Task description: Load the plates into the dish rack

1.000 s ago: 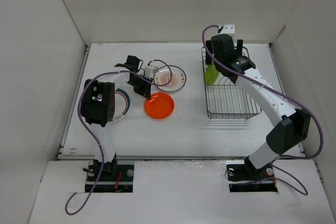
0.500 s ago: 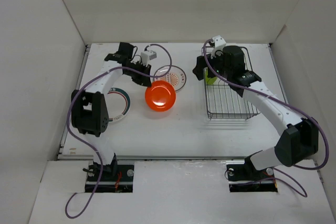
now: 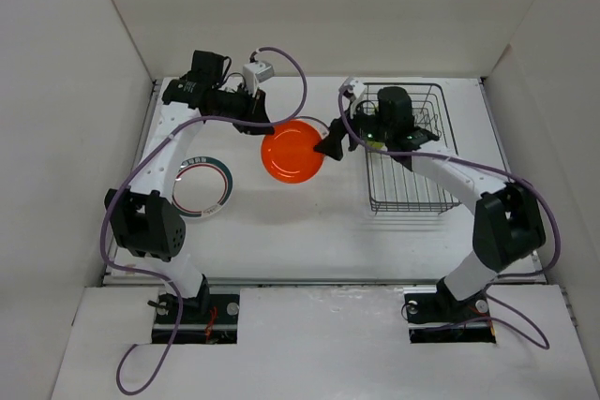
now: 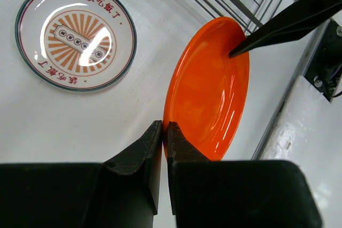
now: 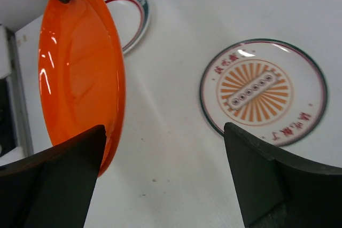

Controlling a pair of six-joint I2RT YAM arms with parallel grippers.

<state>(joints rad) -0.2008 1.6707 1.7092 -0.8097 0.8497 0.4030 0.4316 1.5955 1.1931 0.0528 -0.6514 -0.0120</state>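
Note:
My left gripper point(image 3: 269, 128) is shut on the rim of the orange plate point(image 3: 292, 153) and holds it slightly tilted above the table; the wrist view shows the jaws point(image 4: 164, 132) pinching the orange plate point(image 4: 208, 84). My right gripper point(image 3: 330, 147) is open at the plate's right edge, with one fingertip point(image 4: 256, 38) against its inner face. In the right wrist view the gripper point(image 5: 165, 177) is wide open beside the orange plate point(image 5: 80, 73). The sunburst plate point(image 5: 263, 92) lies flat on the table below. The ring-rimmed plate point(image 3: 200, 185) lies at the left. The lime green plate point(image 3: 374, 140) stands in the dish rack point(image 3: 412, 185), mostly hidden by my right arm.
The dish rack stands at the right rear of the table, close to the back wall. White walls enclose the table on the left, back and right. The purple cables of both arms loop above the table.
My left gripper has lifted the orange plate off the table, slightly tilted. My right arm has swung left out of the rack, its open gripper now at the plate.

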